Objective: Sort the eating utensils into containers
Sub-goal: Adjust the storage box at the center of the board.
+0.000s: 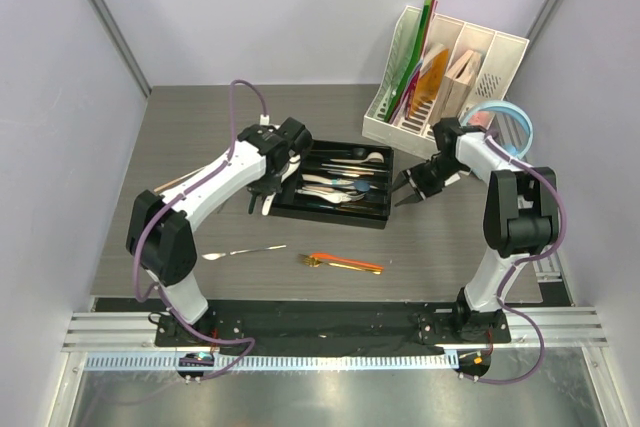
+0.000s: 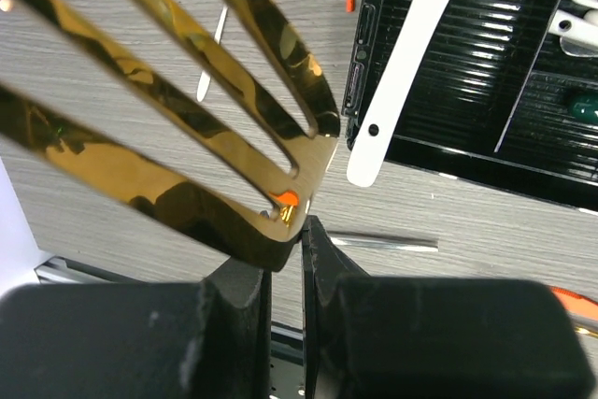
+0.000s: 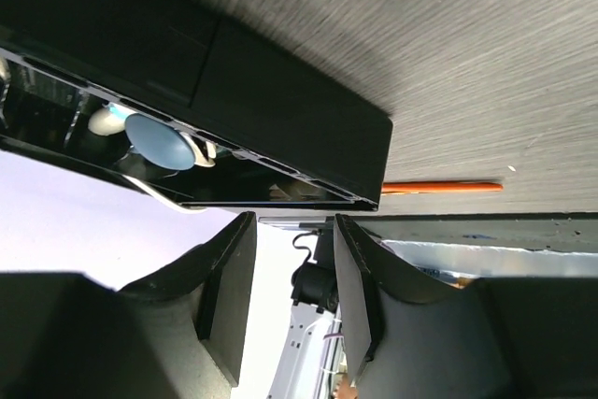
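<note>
Grey table (image 1: 200,127), left jaws clamped on gold fork (image 2: 196,207) beside black tray (image 2: 486,53), right jaws parted

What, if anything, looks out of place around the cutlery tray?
One white handle lies askew across the black tray, its end poking over the rim above the table instead of sitting within a compartment. Beside it, the left claw grips a gold fork.
</note>
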Motion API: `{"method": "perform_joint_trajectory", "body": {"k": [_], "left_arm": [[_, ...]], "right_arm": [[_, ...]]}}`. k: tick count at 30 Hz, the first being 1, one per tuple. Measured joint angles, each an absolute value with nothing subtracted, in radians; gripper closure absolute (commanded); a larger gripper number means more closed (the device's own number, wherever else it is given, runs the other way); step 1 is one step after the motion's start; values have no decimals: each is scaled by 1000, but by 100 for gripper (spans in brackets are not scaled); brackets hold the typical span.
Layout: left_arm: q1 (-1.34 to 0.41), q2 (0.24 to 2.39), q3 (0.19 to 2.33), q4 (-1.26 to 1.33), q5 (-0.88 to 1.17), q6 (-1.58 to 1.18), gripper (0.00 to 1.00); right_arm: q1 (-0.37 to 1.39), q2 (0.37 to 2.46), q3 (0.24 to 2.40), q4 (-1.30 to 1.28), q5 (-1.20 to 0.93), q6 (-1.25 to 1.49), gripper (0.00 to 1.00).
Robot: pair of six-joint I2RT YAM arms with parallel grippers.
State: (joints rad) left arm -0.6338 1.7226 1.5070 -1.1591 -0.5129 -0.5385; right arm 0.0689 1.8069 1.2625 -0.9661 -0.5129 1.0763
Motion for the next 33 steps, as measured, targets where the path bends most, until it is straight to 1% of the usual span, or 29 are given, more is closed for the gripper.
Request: {"method": "perform_joint_trajectory", "body": {"k": [9, 17, 25, 29, 33], "left_arm": [[-633, 1723, 1503, -1147, -505, -515, 100], [-622, 1736, 1534, -1145, -503, -511, 100], [-604, 1757, 1569, -1155, -507, -510, 100], [-577, 1757, 1569, -1159, -511, -516, 100], [-512, 1756, 1559, -1160, -493, -522, 100]], "right_arm": [[89, 1807, 1274, -982, -500, 1092, 55], [104, 1829, 1377, -988, -516, 1076, 55], [105, 1834, 1378, -993, -517, 1039, 55], [105, 1843, 1398, -1015, -509, 1005, 54], [109, 1879, 1489, -1057, -472, 956, 54]]}}
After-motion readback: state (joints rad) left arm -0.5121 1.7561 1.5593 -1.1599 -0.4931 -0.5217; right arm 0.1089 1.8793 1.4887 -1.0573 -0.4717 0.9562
